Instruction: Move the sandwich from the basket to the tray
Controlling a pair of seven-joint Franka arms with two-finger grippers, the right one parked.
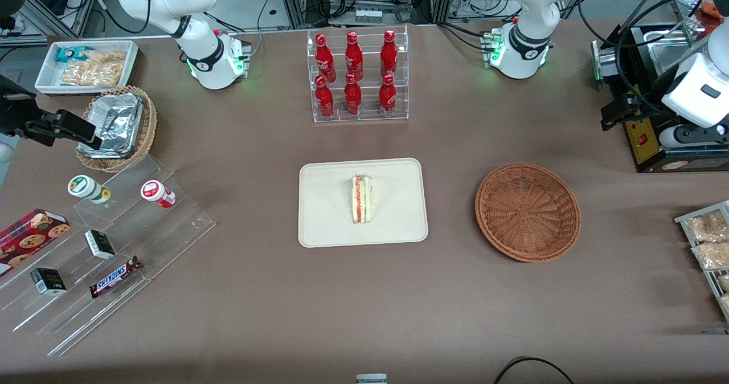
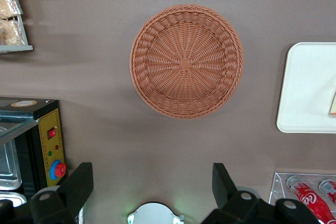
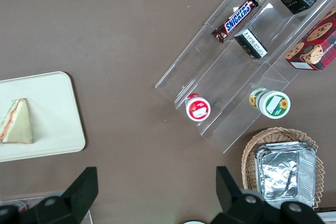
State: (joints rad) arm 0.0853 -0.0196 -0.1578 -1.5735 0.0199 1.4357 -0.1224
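Note:
The sandwich (image 1: 362, 199), a white wedge with orange and green layers, lies on the cream tray (image 1: 330, 224) at mid table. It also shows on the tray (image 3: 52, 108) as a triangle (image 3: 16, 121). The round reddish-brown basket (image 1: 528, 211) stands bare beside the tray, toward the working arm's end. My gripper (image 1: 618, 113) hangs high above the table near the black appliance, farther from the front camera than the basket. In the left wrist view my gripper (image 2: 152, 182) is open with nothing between its fingers (image 2: 79, 182), looking down on the bare basket (image 2: 186, 61), the tray's edge (image 2: 307, 87) and a sliver of sandwich (image 2: 333, 106).
A clear rack of red bottles (image 1: 357, 76) stands farther back than the tray. A black appliance (image 1: 643, 139) and a wire rack of snack packets (image 1: 706, 241) sit at the working arm's end. Acrylic steps with snacks (image 1: 102, 247), a foil-lined tan basket (image 1: 117, 127) and a white bin (image 1: 85, 65) lie toward the parked arm's end.

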